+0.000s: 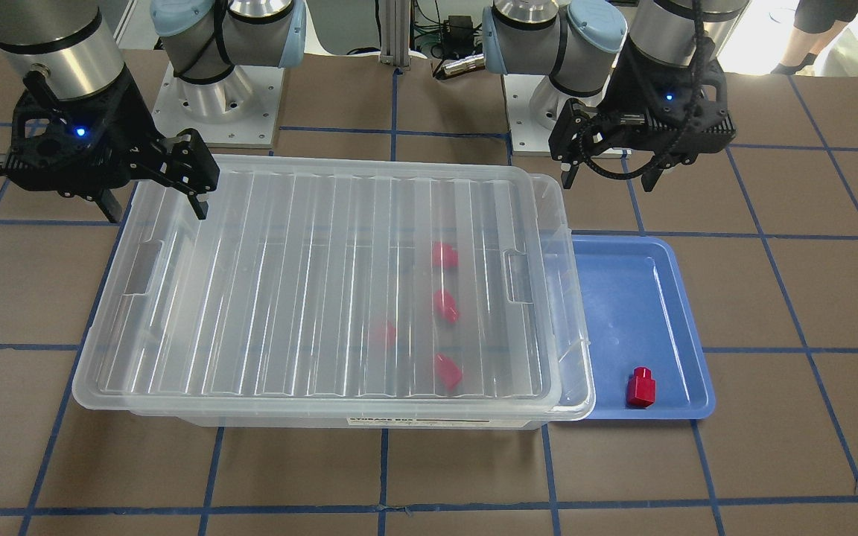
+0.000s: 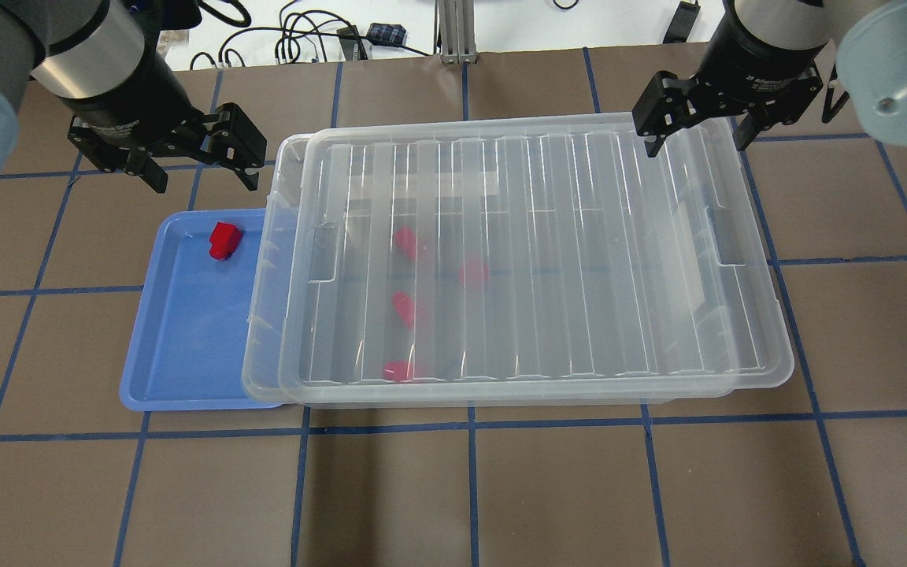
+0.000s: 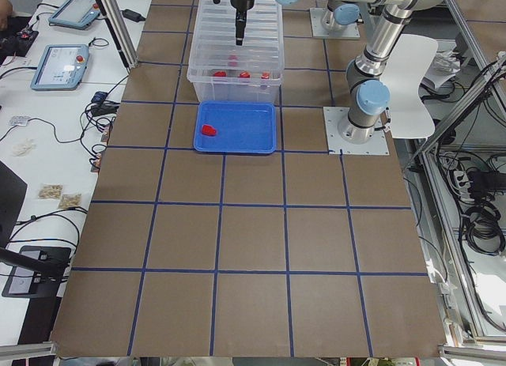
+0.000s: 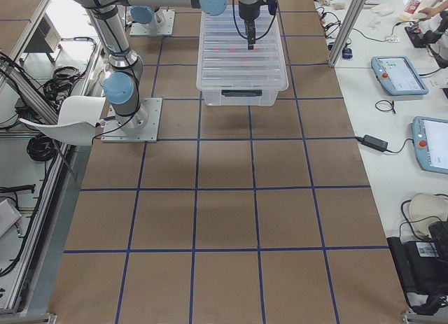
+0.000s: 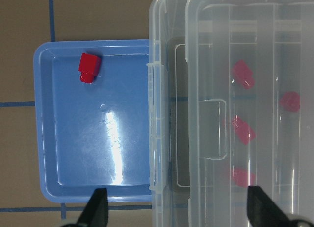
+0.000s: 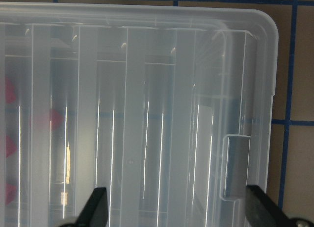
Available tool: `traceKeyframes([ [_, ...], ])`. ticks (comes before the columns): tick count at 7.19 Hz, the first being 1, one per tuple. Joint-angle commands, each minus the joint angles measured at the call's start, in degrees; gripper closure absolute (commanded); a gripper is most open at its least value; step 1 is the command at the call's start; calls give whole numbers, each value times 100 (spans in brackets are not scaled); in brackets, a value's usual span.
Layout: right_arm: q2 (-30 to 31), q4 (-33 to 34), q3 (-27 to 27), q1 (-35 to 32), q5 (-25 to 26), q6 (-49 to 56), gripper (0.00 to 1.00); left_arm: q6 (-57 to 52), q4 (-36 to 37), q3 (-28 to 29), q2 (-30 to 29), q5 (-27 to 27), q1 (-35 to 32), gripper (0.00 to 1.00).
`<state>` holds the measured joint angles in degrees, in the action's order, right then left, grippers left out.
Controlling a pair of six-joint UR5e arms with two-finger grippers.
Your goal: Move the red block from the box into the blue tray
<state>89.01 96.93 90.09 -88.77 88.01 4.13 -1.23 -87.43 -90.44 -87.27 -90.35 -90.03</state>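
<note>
One red block (image 2: pixel 225 240) (image 1: pixel 641 387) (image 5: pixel 89 68) lies in a corner of the blue tray (image 2: pixel 186 339) (image 1: pixel 623 298) (image 5: pixel 88 148). The tray is tucked partly under one end of the box (image 2: pixel 540 252) (image 1: pixel 325 283). The box's clear ribbed lid sits slightly shifted, leaving a narrow gap at the tray end. Several more red blocks (image 2: pixel 403 307) (image 1: pixel 444 305) show through the lid. My left gripper (image 2: pixel 205 185) (image 1: pixel 608 184) hangs open and empty above the tray's far edge. My right gripper (image 2: pixel 697 146) (image 1: pixel 157 214) hangs open and empty over the box's other far corner.
Brown table with a blue tape grid (image 2: pixel 469 472). Both arm bases (image 1: pixel 213 97) (image 1: pixel 533 104) stand on the robot's side of the box. Cables (image 2: pixel 304 39) lie past the table's far edge. A person's legs (image 1: pixel 809 37) stand off the table's corner.
</note>
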Motion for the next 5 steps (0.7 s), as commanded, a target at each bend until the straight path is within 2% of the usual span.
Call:
traceKeyframes([
  [1, -6, 10, 17, 0, -3, 0, 0, 0, -2, 0, 43, 9, -6, 0],
  [5, -15, 37, 17, 0, -21, 0, 0, 0, -46, -17, 70, -9, -6, 0],
])
